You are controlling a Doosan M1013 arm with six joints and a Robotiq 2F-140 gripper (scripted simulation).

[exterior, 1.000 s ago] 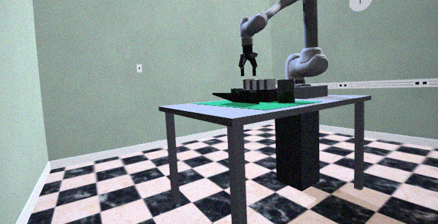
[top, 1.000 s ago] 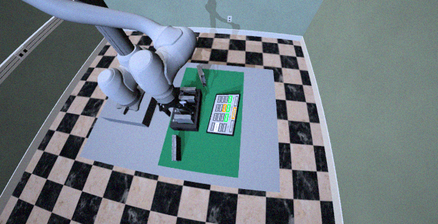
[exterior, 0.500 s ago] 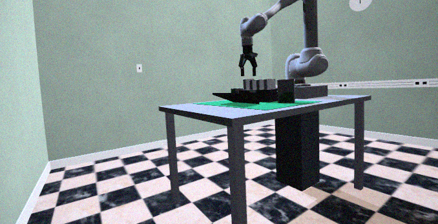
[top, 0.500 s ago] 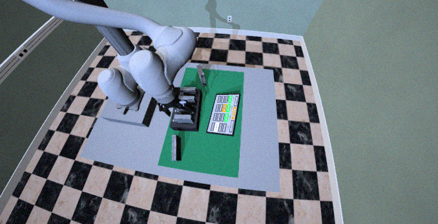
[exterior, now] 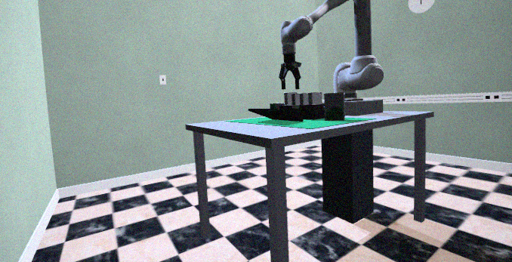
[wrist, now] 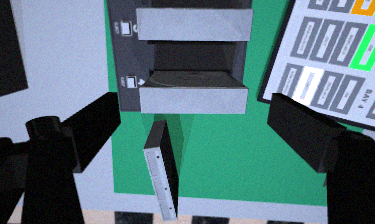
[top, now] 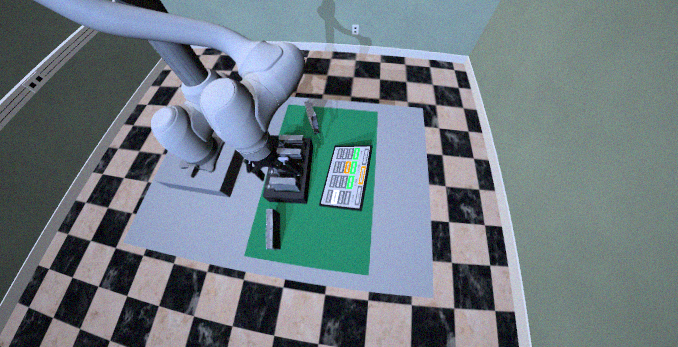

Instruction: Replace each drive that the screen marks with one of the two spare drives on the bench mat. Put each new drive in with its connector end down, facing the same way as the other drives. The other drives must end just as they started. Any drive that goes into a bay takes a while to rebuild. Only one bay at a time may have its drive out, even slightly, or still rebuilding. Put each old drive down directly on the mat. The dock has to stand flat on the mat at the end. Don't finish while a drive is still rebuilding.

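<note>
The dark dock (top: 285, 196) (exterior: 302, 112) (wrist: 129, 60) stands on the green mat (top: 320, 245) (exterior: 313, 123) (wrist: 214, 160) with grey drives (top: 283, 183) (exterior: 302, 98) (wrist: 194, 99) upright in its bays. My gripper (top: 265, 165) (exterior: 289, 84) (wrist: 194, 108) is open and empty. It hangs above the drive at the dock's end. One spare drive (top: 272, 228) (wrist: 161, 170) lies on the mat just past that end. The other spare drive (top: 312, 116) lies beyond the far end. The screen (top: 346, 177) (exterior: 264, 112) (wrist: 334, 55) lies beside the dock and shows green, orange and white cells.
The arm's grey base (top: 195, 177) (exterior: 362, 106) stands left of the dock. The grey table (top: 400, 215) (exterior: 264, 132) (wrist: 54, 100) extends around the mat. The table edge is close behind the near spare drive.
</note>
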